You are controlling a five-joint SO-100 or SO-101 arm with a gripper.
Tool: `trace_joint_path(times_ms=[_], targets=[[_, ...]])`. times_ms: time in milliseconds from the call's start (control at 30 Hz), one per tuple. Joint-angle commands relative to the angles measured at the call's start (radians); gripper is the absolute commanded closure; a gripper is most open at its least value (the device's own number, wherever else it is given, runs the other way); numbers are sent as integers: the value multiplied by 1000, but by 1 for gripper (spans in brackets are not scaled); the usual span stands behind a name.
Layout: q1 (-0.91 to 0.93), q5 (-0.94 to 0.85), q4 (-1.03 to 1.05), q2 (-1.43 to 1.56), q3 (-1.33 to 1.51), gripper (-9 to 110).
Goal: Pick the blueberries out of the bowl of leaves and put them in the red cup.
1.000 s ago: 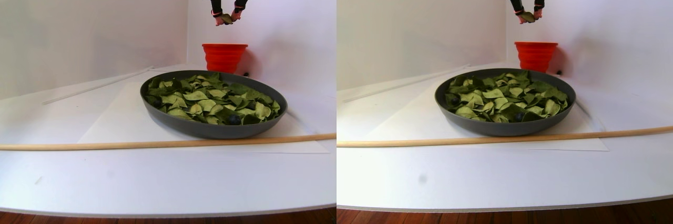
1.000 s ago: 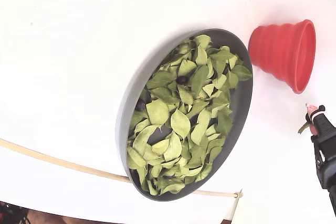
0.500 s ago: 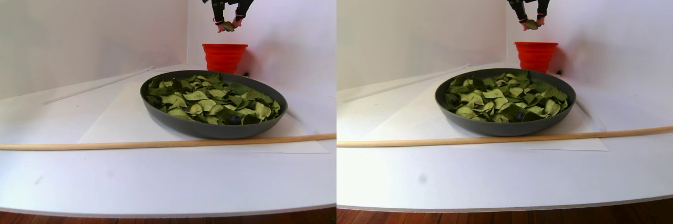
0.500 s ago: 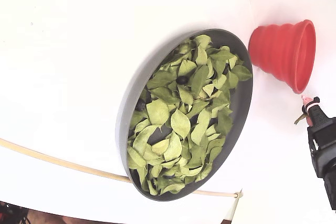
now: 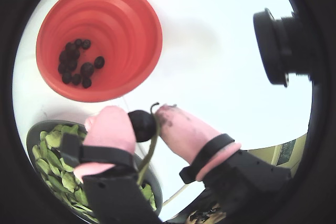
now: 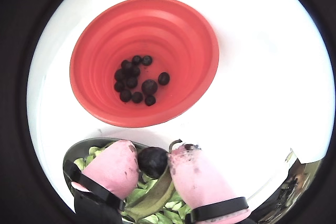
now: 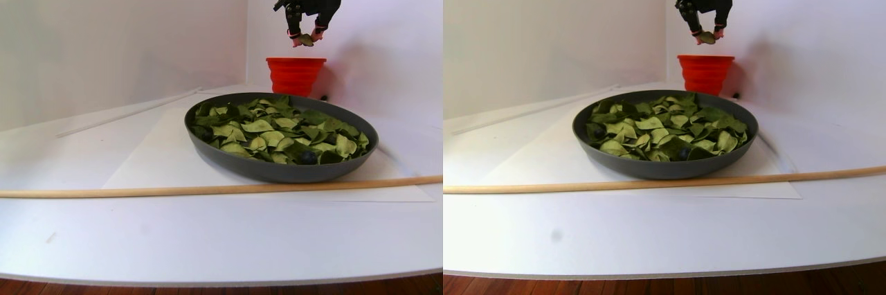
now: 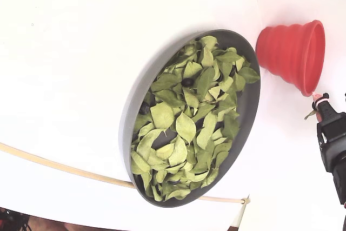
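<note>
My gripper (image 5: 147,124) (image 6: 153,162) is shut on a dark blueberry (image 5: 142,125) (image 6: 151,161), with a leaf (image 6: 157,192) pinched in beside it. In both wrist views the pink fingertips (image 5: 184,132) (image 6: 194,174) hover just outside the near rim of the red cup (image 5: 121,9) (image 6: 178,22), which holds several blueberries (image 5: 77,64) (image 6: 135,80). The stereo pair view shows the gripper (image 7: 306,39) just above the red cup (image 7: 295,75). The grey bowl (image 8: 135,101) (image 7: 277,167) is full of green leaves (image 8: 186,125) (image 7: 277,132), with a blueberry (image 8: 187,82) among them. In the fixed view the gripper (image 8: 316,104) hangs by the cup's rim (image 8: 319,52).
A long wooden rod (image 7: 173,189) lies across the white table in front of the bowl. White walls rise close behind the cup. A black camera housing (image 5: 281,45) juts in at the right of a wrist view. The table's front edge (image 7: 208,278) runs along the bottom.
The gripper has carried the blueberry and leaf a little closer to the red cup, staying shut. Bowl and cup have not moved.
</note>
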Motion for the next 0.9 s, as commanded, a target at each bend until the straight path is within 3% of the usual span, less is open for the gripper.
trace_joint_path(times_ms=[0, 867], targets=[[41, 11, -23, 15, -107, 91], [31, 57, -12, -218, -408, 91]])
